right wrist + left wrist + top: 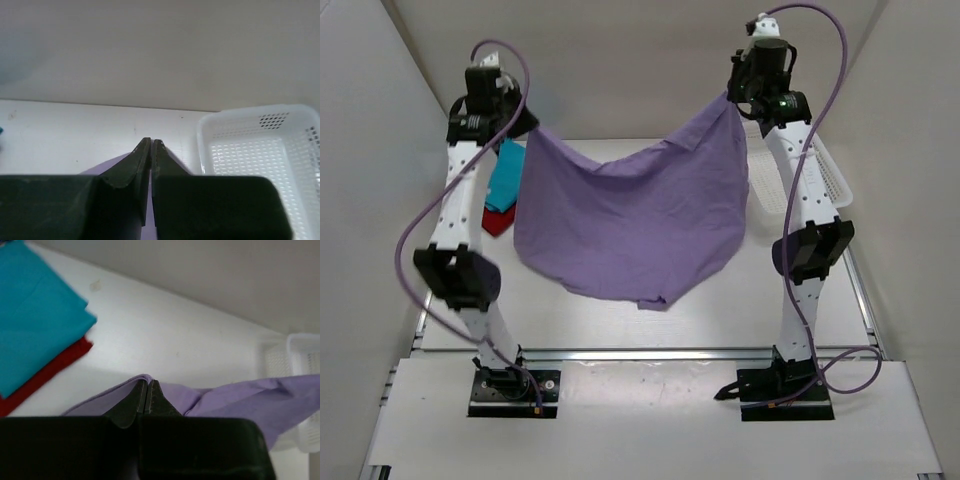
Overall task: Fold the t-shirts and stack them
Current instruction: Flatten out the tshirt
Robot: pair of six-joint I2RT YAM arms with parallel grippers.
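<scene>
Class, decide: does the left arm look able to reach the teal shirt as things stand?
Probably not yet. The left gripper is shut on a corner of the purple shirt, which the right gripper also holds up. The teal shirt lies uncovered nearby.

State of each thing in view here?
purple t-shirt: unfolded, hanging in the air
left pincer: shut on purple t-shirt
right pincer: shut on purple t-shirt
red t-shirt: folded, bottom of stack
teal t-shirt: folded, atop red t-shirt
basket: upright, no contents visible
</scene>
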